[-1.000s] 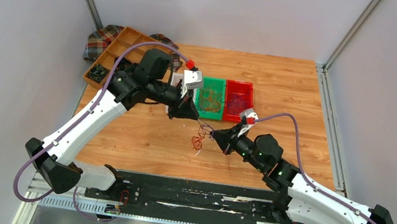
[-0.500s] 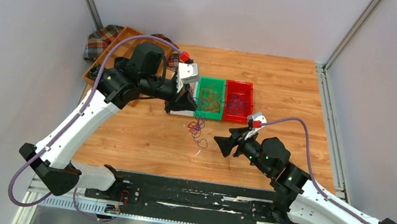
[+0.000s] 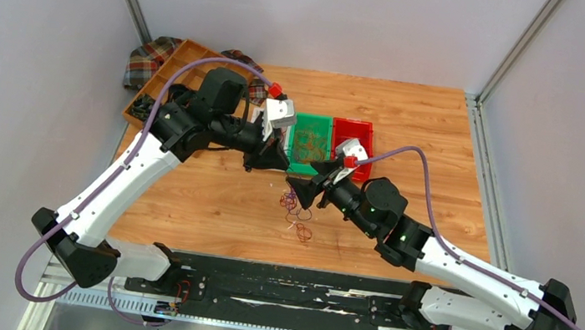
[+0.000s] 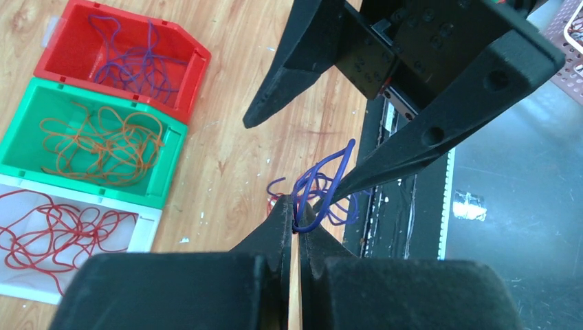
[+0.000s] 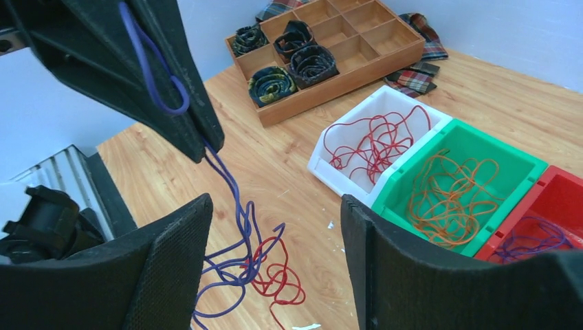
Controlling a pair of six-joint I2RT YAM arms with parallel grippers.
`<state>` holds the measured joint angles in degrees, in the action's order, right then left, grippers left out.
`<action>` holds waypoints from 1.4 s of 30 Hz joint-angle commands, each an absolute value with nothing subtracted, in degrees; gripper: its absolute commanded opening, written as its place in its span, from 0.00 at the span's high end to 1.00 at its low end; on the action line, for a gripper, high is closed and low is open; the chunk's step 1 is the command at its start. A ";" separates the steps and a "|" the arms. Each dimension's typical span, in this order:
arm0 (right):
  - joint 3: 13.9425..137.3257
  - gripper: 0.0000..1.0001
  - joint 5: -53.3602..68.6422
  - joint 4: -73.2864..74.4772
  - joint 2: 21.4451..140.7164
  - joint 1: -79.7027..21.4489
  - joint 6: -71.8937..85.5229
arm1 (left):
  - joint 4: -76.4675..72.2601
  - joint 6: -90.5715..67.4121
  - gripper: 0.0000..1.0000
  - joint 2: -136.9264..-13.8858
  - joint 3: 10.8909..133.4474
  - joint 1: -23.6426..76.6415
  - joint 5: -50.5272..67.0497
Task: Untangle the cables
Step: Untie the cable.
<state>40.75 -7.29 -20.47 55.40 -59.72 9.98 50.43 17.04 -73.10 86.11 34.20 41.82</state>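
My left gripper is shut on a purple cable and holds it above the wooden table. From it hangs a small tangle of purple cable and red cable, down to the tabletop. In the top view the tangle lies just below both grippers. My right gripper is open, with its fingers either side of the hanging strands and touching nothing. It faces the left gripper closely, and one finger comes near the purple loop.
Three bins stand side by side: white with red cables, green with orange ones, red with purple ones. A wooden tray of black coiled bundles and a plaid cloth lie at the back left. A red cable hangs in the tangle from the left gripper.
My right gripper has opened and let go of the cable, then swung left and forward to the left gripper. The tangle has dropped and now hangs from the left gripper alone.
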 commanded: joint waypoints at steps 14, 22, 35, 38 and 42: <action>44.87 0.43 -15.79 -25.96 60.54 -61.47 4.64 | 51.51 15.34 0.99 -71.65 85.81 33.84 46.80; 44.98 0.32 -19.10 -37.42 69.18 -62.31 3.99 | 52.98 13.69 0.99 -73.52 89.62 33.84 53.72; 30.55 0.34 -24.21 -46.25 74.50 -62.16 14.60 | 55.46 11.94 1.00 -75.44 104.38 33.84 53.26; 27.07 0.36 -27.12 -46.30 73.35 -62.14 16.25 | 55.46 11.56 0.99 -75.56 107.28 33.84 52.68; 23.19 0.38 -29.35 -45.85 70.57 -61.70 17.40 | 55.50 11.47 1.00 -75.67 110.13 33.84 52.07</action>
<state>26.06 -24.56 -42.87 73.71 -61.63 14.41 56.45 12.75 -75.33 107.22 33.61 51.72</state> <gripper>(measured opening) 0.627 0.026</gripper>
